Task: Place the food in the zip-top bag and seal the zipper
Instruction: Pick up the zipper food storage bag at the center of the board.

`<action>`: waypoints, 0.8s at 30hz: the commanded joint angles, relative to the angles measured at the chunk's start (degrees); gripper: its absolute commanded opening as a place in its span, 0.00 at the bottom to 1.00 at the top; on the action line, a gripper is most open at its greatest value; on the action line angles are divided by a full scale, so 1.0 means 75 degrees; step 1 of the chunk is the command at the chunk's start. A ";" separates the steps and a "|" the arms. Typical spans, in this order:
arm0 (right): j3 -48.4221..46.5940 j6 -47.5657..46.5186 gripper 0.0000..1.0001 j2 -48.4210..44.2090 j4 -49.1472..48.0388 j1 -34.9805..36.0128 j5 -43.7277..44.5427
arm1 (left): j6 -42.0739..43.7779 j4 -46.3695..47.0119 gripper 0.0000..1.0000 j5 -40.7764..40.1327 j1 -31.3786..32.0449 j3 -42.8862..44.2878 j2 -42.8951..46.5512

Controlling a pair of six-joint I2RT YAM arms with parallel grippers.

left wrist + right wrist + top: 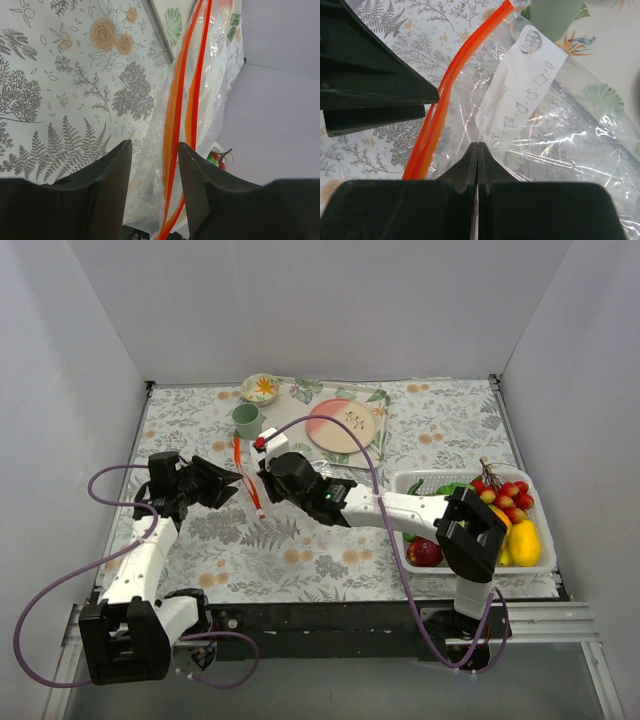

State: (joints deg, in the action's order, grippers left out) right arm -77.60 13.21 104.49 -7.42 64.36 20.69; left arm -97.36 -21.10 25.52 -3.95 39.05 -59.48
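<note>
The zip-top bag hangs lifted between my two grippers at the middle left of the table. My right gripper is shut on its clear plastic just below the printed label. The zipper shows as two red-orange strips lying slightly apart, and one passes between the jaws of my left gripper. Those jaws stand open, with a gap on the left side. In the top view my left gripper faces my right gripper across the zipper. The food sits in a white basket: cherries, a red apple, a yellow fruit.
A pink plate, a green cup and a small flowered bowl stand behind the bag on a leaf-print mat. Green food lies in the basket. Purple cables loop beside both arms. White walls enclose the table.
</note>
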 commanded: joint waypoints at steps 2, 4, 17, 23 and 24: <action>-0.0457 -0.0226 0.01 -0.0162 -0.0136 0.0208 0.0171 | 0.0079 0.0141 0.40 -0.0062 0.0046 -0.0073 -0.0061; -0.0493 -0.0297 0.01 -0.0139 -0.0124 0.0301 0.0206 | 0.0126 0.0200 0.39 -0.0097 0.0081 -0.0085 -0.0154; -0.0106 -0.0694 0.06 -0.0338 -0.0101 0.0349 0.0267 | 0.1577 -0.0186 0.00 -0.1409 0.0209 0.0313 0.0266; -0.1241 -0.0743 0.59 -0.0338 0.0718 0.0360 -0.1281 | 0.2773 -0.0362 0.00 -0.1726 0.0327 0.0758 0.0817; -0.1370 -0.0684 0.60 -0.0326 0.0813 0.0372 -0.1340 | 0.2833 -0.0420 0.00 -0.1773 0.0338 0.0840 0.0841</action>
State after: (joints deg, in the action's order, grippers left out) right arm -80.95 8.36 104.49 -2.81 66.89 16.69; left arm -83.15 -23.27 15.51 -2.00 41.36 -56.42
